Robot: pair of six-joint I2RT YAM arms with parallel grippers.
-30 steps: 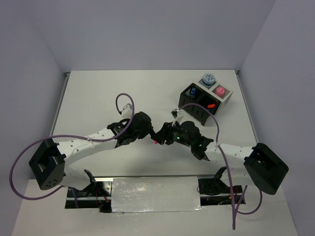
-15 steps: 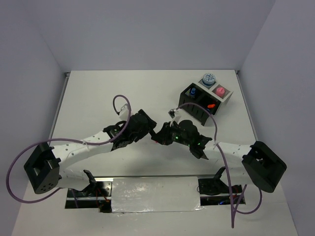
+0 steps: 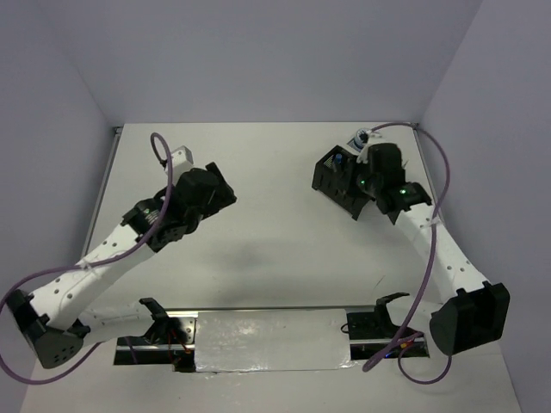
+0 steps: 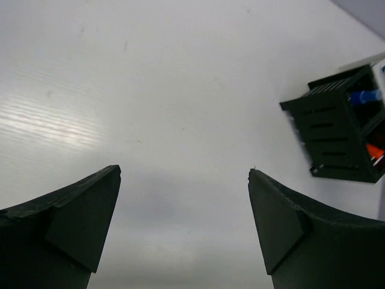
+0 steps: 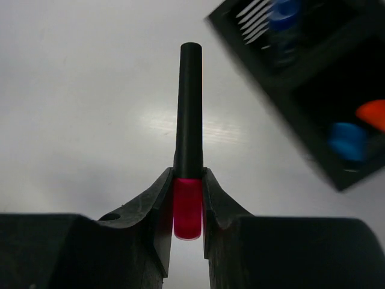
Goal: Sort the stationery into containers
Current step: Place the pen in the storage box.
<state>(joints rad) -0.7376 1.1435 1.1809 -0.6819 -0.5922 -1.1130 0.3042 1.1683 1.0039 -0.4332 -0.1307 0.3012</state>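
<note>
The pink-capped highlighter (image 5: 189, 138) has changed hands and place: a second ago it sat at the middle of the table (image 3: 284, 172), where the two arms met nose to nose, and now it rides off toward 1 o'clock with the right arm. The right pincer (image 5: 187, 180) is pressed tight on its pink cap, and the black barrel juts straight out past the fingertips. In the wrist view it hangs over bare tabletop, with the black organiser (image 3: 336, 182) just beside it at about 2 o'clock. Inside the nearer compartment a blue cap (image 5: 349, 141) and an orange cap (image 5: 372, 114) show. The left pincer (image 4: 184, 170), which was closed at the meeting point, has drawn back toward 10 o'clock. Its fingers are spread wide with nothing between them, well apart from the organiser.
</note>
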